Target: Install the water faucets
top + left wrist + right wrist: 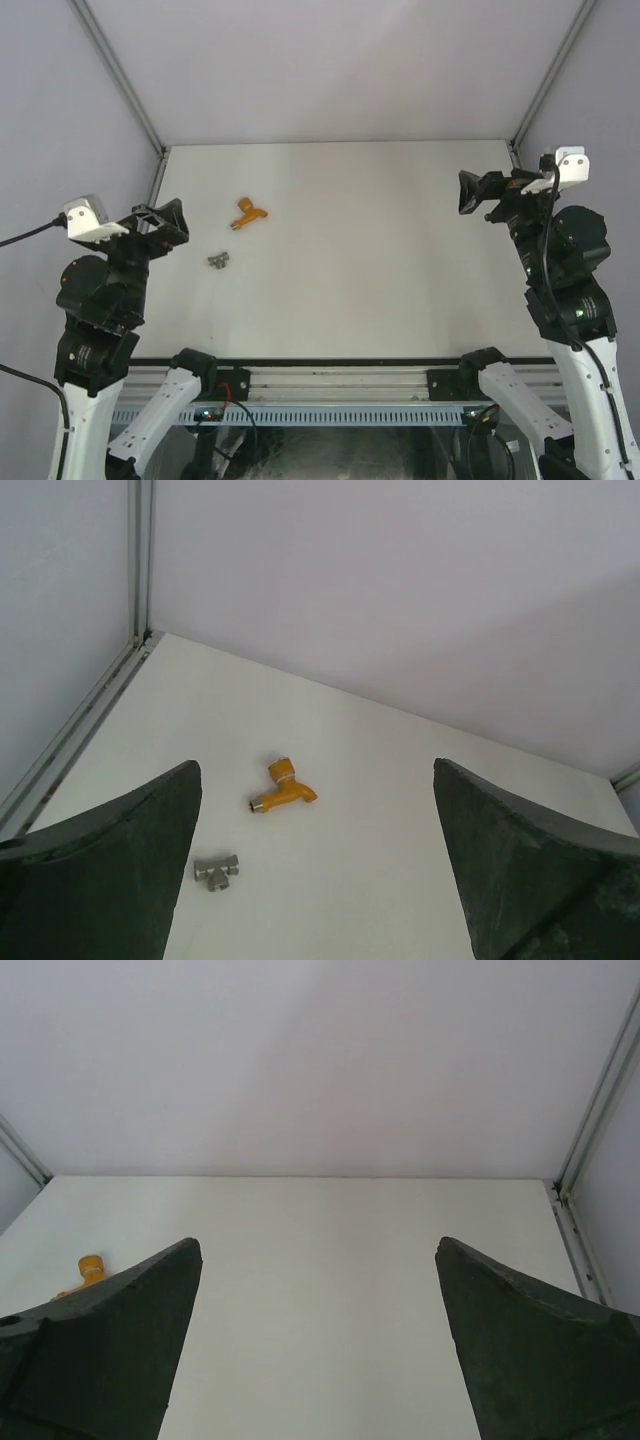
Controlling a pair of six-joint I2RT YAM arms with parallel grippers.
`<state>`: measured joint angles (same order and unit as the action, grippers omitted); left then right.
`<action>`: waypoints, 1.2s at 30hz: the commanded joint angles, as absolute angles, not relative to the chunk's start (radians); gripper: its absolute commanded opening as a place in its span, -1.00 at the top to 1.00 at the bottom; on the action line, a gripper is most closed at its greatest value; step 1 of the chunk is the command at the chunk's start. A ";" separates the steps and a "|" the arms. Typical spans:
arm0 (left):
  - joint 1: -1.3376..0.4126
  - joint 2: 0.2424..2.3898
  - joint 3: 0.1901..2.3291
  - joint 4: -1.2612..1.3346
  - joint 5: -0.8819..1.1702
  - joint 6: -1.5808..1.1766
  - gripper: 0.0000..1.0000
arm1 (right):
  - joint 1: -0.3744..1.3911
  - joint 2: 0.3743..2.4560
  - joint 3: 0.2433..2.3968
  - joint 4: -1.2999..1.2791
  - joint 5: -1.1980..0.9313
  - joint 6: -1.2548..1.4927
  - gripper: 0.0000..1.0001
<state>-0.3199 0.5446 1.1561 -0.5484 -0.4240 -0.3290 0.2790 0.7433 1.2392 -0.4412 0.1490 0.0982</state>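
A small orange tap point(249, 213) with an angled spout lies on the white table at the left; it also shows in the left wrist view point(282, 788), and its end peeks past the left finger in the right wrist view point(88, 1268). A grey metal tee fitting point(219, 260) lies just nearer, apart from the tap, and also shows in the left wrist view point(216, 871). My left gripper point(163, 224) is open and empty, raised to the left of both parts. My right gripper point(470, 193) is open and empty at the far right.
The white table point(380, 260) is enclosed by pale walls with metal frame posts point(118, 70) at the back corners. A metal rail point(330, 385) with the arm bases runs along the near edge.
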 commanded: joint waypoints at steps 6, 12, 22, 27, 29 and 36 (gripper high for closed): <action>-0.141 0.559 1.138 -0.530 -0.241 -0.380 -1.00 | 0.033 0.702 1.205 -0.436 -0.175 0.294 -1.00; -0.041 0.562 1.018 -0.455 -0.076 -0.439 -1.00 | -0.066 0.729 1.077 -0.350 -0.448 0.485 -0.99; 0.005 0.921 0.927 -0.481 0.056 -0.454 -0.99 | 0.123 0.924 0.998 -0.493 -0.456 0.494 -1.00; 0.012 1.178 0.960 -0.500 -0.014 -0.453 -1.00 | 0.237 1.004 0.981 -0.537 -0.398 0.502 -0.99; 0.020 1.278 1.014 -0.532 -0.014 -0.457 -1.00 | 0.261 1.025 0.979 -0.548 -0.393 0.511 -0.98; 0.035 1.575 1.149 -0.608 -0.075 -0.465 -0.87 | 0.302 1.084 0.978 -0.556 -0.394 0.539 -0.95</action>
<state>0.0212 1.5154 1.0660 -0.5751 -0.0238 -0.4454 0.2871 1.0740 0.9730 -0.5629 -0.4072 0.5018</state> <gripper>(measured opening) 0.958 0.981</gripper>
